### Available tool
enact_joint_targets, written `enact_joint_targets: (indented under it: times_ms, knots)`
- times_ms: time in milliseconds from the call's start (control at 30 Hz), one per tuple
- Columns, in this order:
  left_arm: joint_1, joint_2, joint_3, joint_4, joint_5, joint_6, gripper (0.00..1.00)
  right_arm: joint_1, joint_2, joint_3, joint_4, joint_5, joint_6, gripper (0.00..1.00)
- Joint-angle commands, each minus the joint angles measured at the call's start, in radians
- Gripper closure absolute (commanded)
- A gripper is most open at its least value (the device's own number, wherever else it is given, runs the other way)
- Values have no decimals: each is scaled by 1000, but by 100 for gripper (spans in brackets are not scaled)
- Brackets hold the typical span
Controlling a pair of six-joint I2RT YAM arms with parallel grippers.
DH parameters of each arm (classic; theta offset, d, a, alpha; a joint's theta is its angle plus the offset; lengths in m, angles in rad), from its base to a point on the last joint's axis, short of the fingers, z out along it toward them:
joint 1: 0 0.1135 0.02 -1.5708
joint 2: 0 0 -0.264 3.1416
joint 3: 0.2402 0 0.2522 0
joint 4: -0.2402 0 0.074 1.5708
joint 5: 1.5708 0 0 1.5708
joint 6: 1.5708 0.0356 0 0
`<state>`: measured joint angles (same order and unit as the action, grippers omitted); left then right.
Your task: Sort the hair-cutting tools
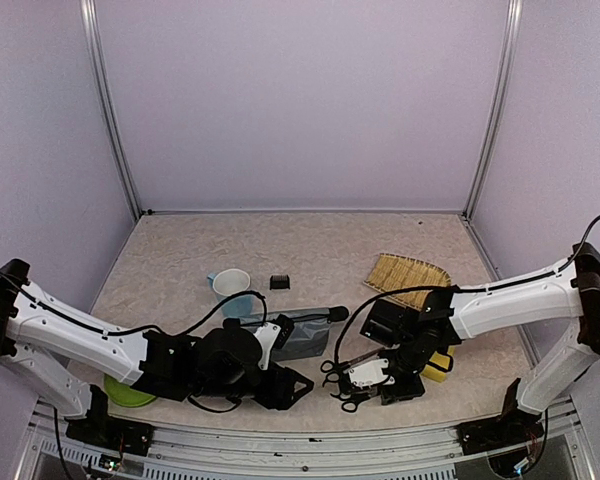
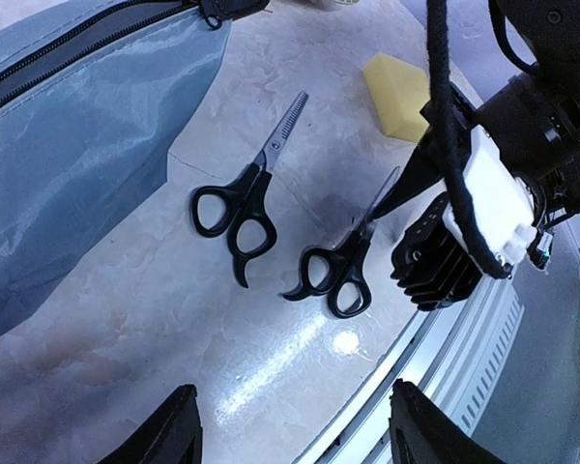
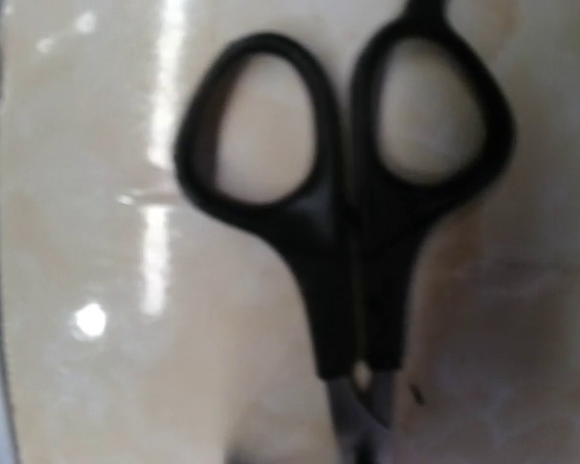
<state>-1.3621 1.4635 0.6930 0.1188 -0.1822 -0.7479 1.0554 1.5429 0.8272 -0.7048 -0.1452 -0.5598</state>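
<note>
Right tool (image 2: 398,193) is down low over the blade end of the pair of black-loop-handled steel scissors (image 2: 340,275) that lies flat on the beige marbled bench (image 2: 126,319), near its front edge. The right wrist view is filled with those loop handles, blurred, and its own fingers don't show there. From the left wrist view I can't tell if the jaws pinch the blades or stand just off them, so grip state is unknown. Going in at the blade end makes sense to me: thin flat steel is easier for a narrow jaw to straddle than the wide loops.

Left tool (image 2: 300,435) hangs above the bench, fingers spread wide with nothing between them: open and empty. My read is that it's waiting for the other pair, the black-handled thinning scissors with a toothed blade (image 2: 237,208). That pair lies just beside the first, not touching, blades pointing roughly the same way, right by the grey-blue zip pouch (image 2: 68,145). Two pairs side by side looks like deliberate grouping. The pouch may be the destination, but that's a guess.

Small black ribbed block (image 1: 279,282) sits well back near the light-blue cup (image 1: 232,285), apart from the scissors, so not yet sorted. Yellow sponge block (image 2: 396,92) lies just past the right tool and isn't part of the job.

No brand, label or writing is legible on anything.
</note>
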Motion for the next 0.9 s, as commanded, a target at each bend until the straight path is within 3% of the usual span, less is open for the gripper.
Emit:
enact_joint_targets:
  times_ms: [0, 433, 667, 867]
  knots:
    - [-3, -9, -2, 36, 14, -16, 36, -27, 10, 22, 12, 6, -1, 72]
    - [-1, 2, -15, 58, 58, -40, 39, -31, 92, 42, 1, 14, -21, 73]
    - [9, 35, -10, 65, 110, -94, 42, -28, 120, 14, 12, 48, -34, 95]
    - [21, 91, -1, 110, 178, -145, 41, -18, 8, 22, 8, 38, -50, 100]
